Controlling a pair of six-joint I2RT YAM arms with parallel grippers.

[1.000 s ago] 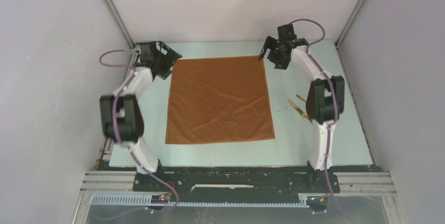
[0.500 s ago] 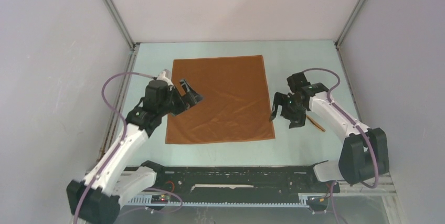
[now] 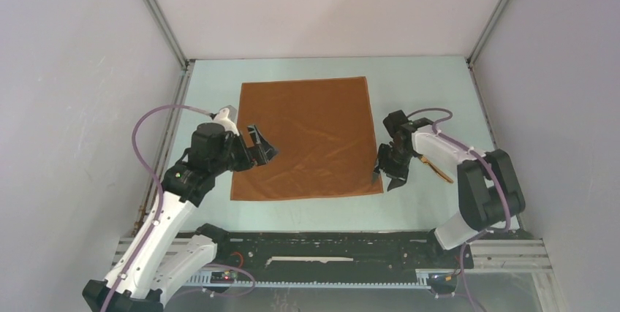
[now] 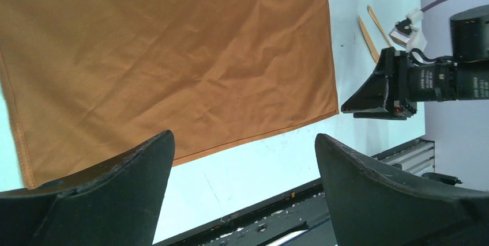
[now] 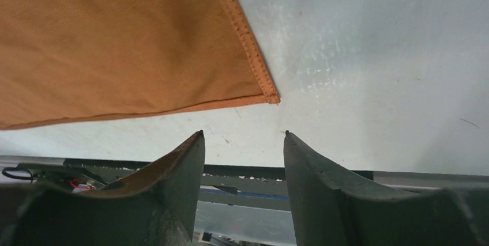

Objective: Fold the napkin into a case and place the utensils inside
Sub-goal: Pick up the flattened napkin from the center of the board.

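Napkin (image 3: 305,137): rust-orange square, flat, creased.
Right end effector (image 3: 384,179): part-open, empty, napkin corner just ahead.
Left end effector (image 3: 267,147): wide, napkin below.

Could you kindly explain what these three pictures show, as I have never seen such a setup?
Two robot arms stand on a dark rail along the near edge of a pale table. One picture looks down from above; the other two come from a camera on each wrist. A rust-orange napkin lies flat; golden utensils lie right of it. The left hand is over the napkin's near left part, the right hand at its near right corner. Both are open, holding nothing.
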